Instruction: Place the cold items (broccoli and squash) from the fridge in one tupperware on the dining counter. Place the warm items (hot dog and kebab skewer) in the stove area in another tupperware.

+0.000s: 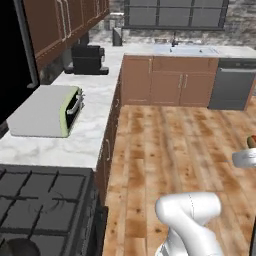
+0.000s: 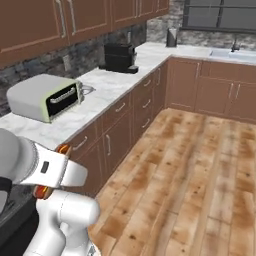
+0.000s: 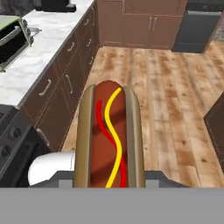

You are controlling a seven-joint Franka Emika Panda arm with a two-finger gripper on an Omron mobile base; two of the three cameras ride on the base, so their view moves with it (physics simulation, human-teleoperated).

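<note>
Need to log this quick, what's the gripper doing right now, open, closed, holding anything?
Gripper: closed on the hot dog, held above the wooden floor.

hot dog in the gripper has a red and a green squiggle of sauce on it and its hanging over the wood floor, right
Not quite: the squiggles on the hot dog are red and yellow, not red and green, as the hand view shows. The rest holds: the gripper is shut on it, over the wood floor.
</note>
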